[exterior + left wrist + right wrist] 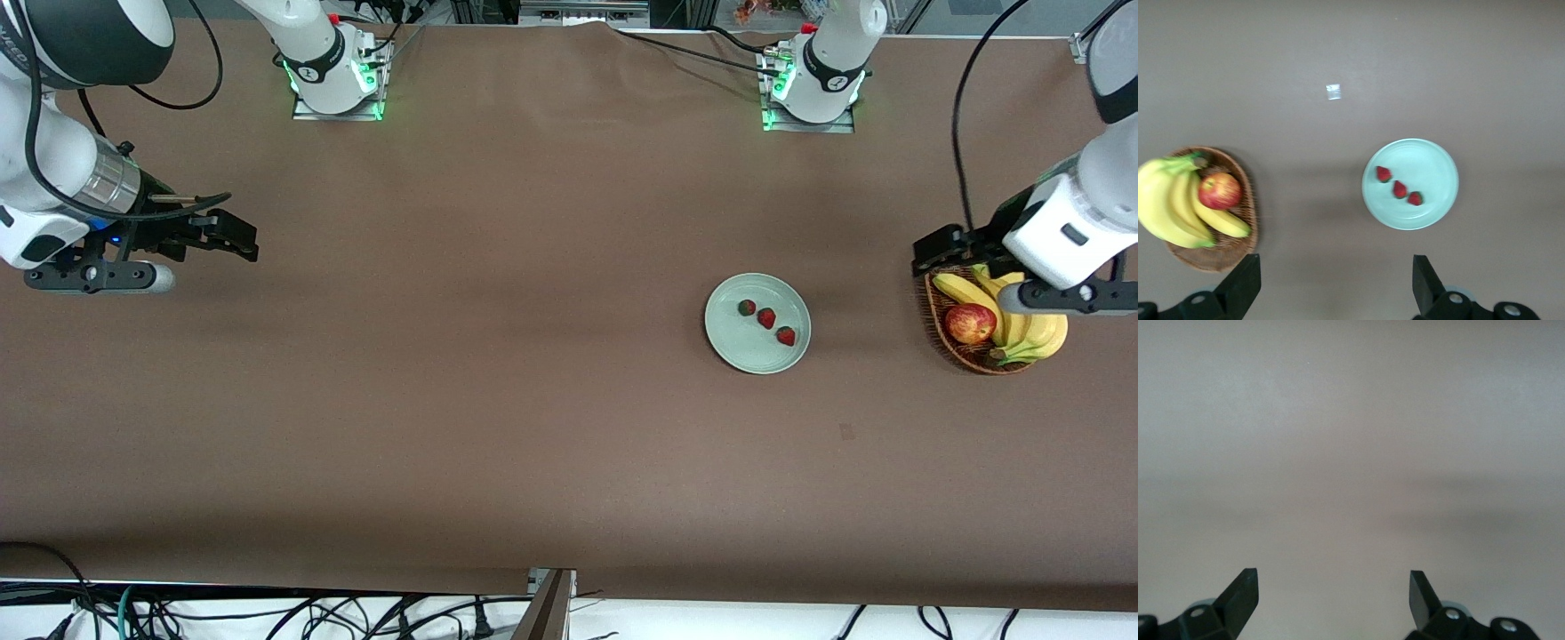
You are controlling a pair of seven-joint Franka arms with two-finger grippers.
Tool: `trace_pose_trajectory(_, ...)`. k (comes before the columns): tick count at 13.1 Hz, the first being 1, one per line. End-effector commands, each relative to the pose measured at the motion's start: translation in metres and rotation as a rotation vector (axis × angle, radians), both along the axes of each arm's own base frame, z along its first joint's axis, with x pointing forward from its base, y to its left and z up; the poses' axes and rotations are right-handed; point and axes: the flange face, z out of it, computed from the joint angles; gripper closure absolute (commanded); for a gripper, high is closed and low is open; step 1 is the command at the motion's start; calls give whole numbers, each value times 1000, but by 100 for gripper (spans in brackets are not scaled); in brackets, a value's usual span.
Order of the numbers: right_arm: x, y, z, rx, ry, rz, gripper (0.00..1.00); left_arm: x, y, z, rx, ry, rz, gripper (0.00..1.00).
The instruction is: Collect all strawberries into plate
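Three strawberries lie in a row on the pale mint-green plate, toward the left arm's end of the table. In the left wrist view the strawberries rest on the plate. My left gripper is open and empty, up in the air over the table beside the wicker basket, apart from the plate; its fingertips show wide apart. My right gripper is open and empty over bare table at the right arm's end; in its wrist view the gripper has only tabletop under it.
A brown wicker basket with a red apple and bananas stands near the table's end beside the left gripper; the basket also shows in the left wrist view. Brown tabletop spreads between the arms.
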Motion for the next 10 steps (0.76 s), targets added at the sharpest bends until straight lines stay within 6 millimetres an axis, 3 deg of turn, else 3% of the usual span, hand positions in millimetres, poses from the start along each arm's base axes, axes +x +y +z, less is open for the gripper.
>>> trace_pose_trajectory(1, 1, -2, 5, 14, -1, -15, 0, -39, 36, 3, 32, -95, -27, 0)
trace_pose_trajectory(4, -1, 4, 5, 17, 3, -8, 0, -69, 42, -1, 37, -83, -25, 0)
trace_pose_trajectory(5, -2, 6, 7, 17, 1, -3, 0, -71, 47, 1, 36, -86, -29, 0)
trace_pose_trajectory(10, -2, 6, 6, 16, 6, -3, 0, -63, 19, 7, 47, -90, -85, 0)
